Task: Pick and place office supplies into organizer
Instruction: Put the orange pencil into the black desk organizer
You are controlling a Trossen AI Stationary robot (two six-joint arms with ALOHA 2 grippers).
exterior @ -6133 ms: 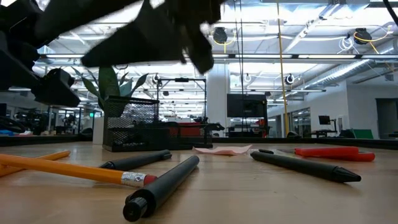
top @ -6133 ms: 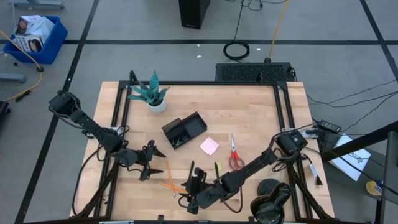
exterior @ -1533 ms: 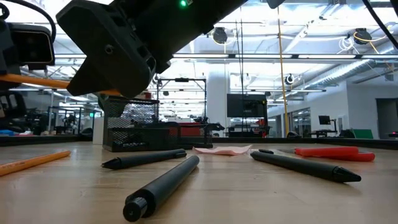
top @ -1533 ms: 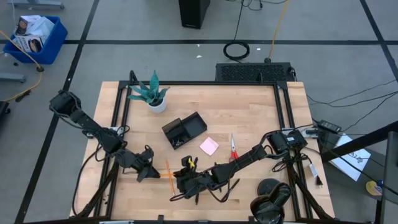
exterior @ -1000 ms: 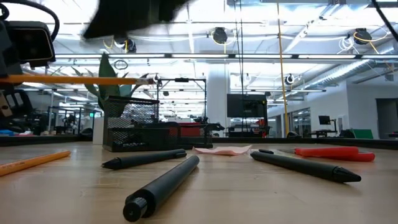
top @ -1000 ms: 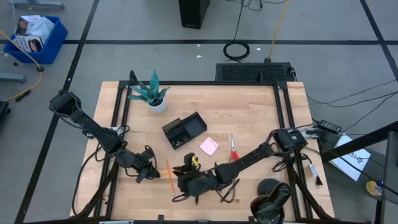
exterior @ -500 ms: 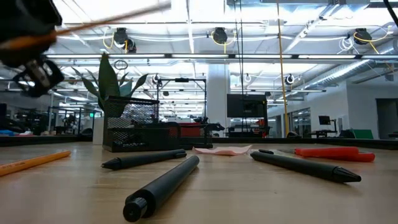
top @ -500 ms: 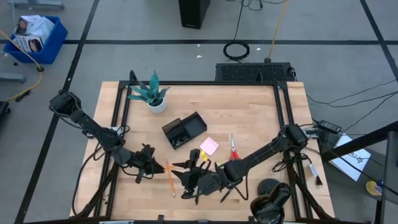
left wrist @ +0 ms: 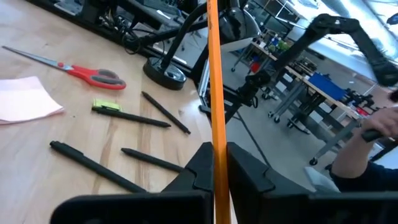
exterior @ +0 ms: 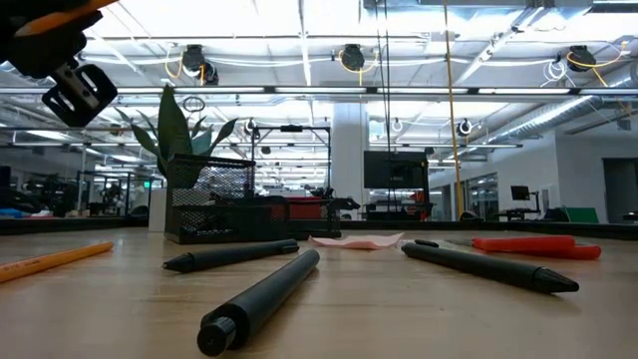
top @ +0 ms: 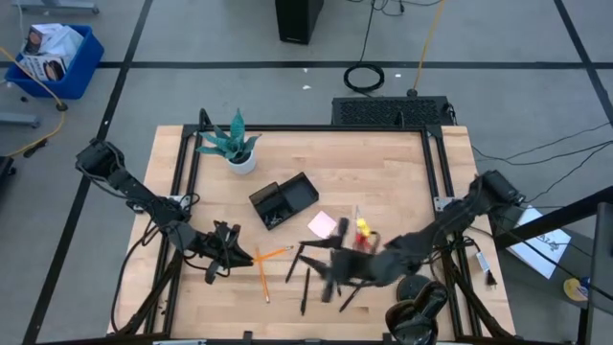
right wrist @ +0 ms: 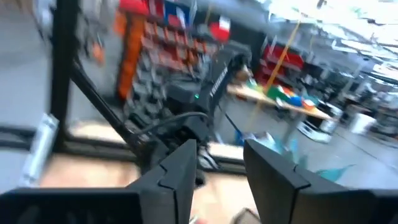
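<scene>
My left gripper [top: 230,254] at the table's near left is shut on an orange pencil [top: 274,252], which is held above the wood. My right gripper [right wrist: 214,167] stands open with nothing between its fingers; in the high view it is a blur [top: 321,264] over the near middle. A second pencil [top: 261,284] and several black pens [exterior: 261,297] lie flat on the table. The red-handled scissors [left wrist: 82,70], pink sticky pad [top: 322,224] and a yellow-green bit [left wrist: 107,107] lie to the right. The black organizer [top: 284,199] sits behind them. My left gripper pinches the pencil's shaft [left wrist: 215,163] between its two fingers. The fingers come in about level from the table's left. The pencil sticks out past the fingertips toward the table's right, its free end [top: 290,248] slanting upward, and it is lifted clear of the table.
A potted green plant [top: 233,144] stands at the far left corner. Black frame rails [top: 182,182] run along the table's left and right sides. Beyond the table's right side, a person's arm [left wrist: 357,158] shows in the left wrist view.
My right gripper has risen and drawn away from the left gripper toward the table's right. My left gripper has rolled and lifted a little, and the pencil in it has swung from level to slanting, now pointing toward the table's right.
</scene>
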